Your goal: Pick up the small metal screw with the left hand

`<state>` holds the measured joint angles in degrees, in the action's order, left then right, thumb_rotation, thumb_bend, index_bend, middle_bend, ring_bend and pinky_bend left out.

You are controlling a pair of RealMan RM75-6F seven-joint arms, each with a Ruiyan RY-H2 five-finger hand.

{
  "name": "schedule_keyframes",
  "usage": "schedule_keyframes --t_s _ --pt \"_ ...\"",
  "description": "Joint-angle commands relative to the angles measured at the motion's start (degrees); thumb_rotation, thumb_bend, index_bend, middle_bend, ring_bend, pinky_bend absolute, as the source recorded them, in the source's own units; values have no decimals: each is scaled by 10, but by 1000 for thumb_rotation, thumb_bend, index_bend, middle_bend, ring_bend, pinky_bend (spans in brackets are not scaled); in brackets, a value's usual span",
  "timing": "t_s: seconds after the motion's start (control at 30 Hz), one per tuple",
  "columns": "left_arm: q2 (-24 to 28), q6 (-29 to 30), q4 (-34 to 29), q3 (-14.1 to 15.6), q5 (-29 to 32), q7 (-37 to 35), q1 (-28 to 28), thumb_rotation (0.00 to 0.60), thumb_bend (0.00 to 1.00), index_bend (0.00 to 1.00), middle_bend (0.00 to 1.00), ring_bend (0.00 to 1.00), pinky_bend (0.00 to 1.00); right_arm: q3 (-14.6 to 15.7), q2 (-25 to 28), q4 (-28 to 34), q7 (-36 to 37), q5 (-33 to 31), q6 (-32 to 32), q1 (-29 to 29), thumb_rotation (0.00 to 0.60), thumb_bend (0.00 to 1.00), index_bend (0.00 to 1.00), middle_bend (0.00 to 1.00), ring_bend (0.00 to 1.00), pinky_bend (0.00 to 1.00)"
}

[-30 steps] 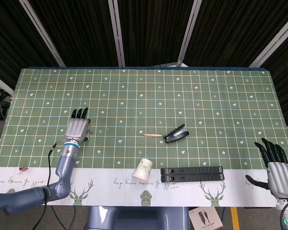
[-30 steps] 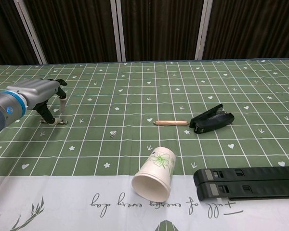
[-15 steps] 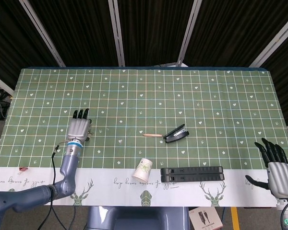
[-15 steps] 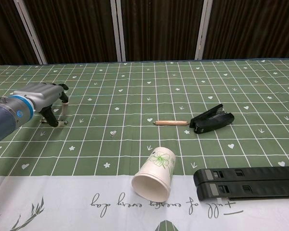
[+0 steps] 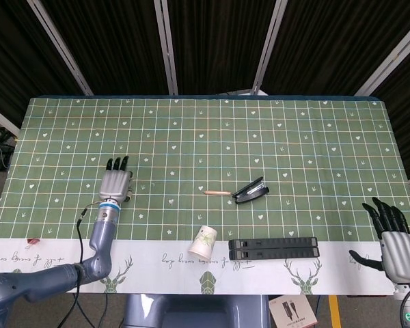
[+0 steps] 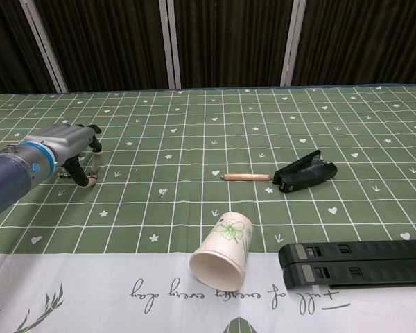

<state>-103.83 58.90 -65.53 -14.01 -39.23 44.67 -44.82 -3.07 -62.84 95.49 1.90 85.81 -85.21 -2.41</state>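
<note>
My left hand (image 6: 69, 143) is low over the green checked cloth at the left, its thumb and a dark finger pointing down with their tips close together on the cloth. A tiny metal screw (image 6: 90, 182) shows right at those tips; whether it is pinched is not clear. From above, the left hand (image 5: 115, 180) lies flat with its fingers pointing away from me. A second small metal piece (image 6: 163, 192) lies free on the cloth to the right of the hand. My right hand (image 5: 393, 240) hangs off the table's front right corner, fingers spread and holding nothing.
A wooden stick (image 6: 246, 176) and a black stapler (image 6: 305, 171) lie mid-table. A paper cup (image 6: 223, 250) lies on its side near the front edge, beside two long black bars (image 6: 357, 262). A small red thing (image 5: 33, 240) sits at the front left.
The left hand has slid slightly right and toward me and lowered onto the screw. Its thumb and finger have drawn together around it. The right hand has not moved.
</note>
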Motion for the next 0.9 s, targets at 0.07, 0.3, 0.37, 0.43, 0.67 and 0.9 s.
schedule_keyframes --t_s 0.07,0.3,0.37,0.43,0.67,0.9 --pt "-1 0 1 2 -2 0 0 600 343 540 0 0 0 0 0 1 1 0 0 0 600 36 110 0 0 34" --pt "-3 -5 4 4 7 4 1 600 340 528 0 0 0 0 1 2 1 -1 -1 1 600 37 110 0 0 34" --pt "-3 -4 6 4 6 4 1 600 342 527 0 0 0 0 1 2 2 -1 -1 1 600 36 110 0 0 34" --pt "-3 -4 6 4 6 3 1 600 343 531 0 0 0 0 1 2 2 0 -1 1 600 36 110 0 0 34" --pt "-1 -2 0 1 6 -1 2 600 369 541 0 0 0 0 1 2 2 -1 -1 1 600 36 110 0 0 34" --pt "15 13 -32 -6 -15 -25 6 600 369 551 0 0 0 -1 1 2 2 -2 0 1 600 36 110 0 0 34"
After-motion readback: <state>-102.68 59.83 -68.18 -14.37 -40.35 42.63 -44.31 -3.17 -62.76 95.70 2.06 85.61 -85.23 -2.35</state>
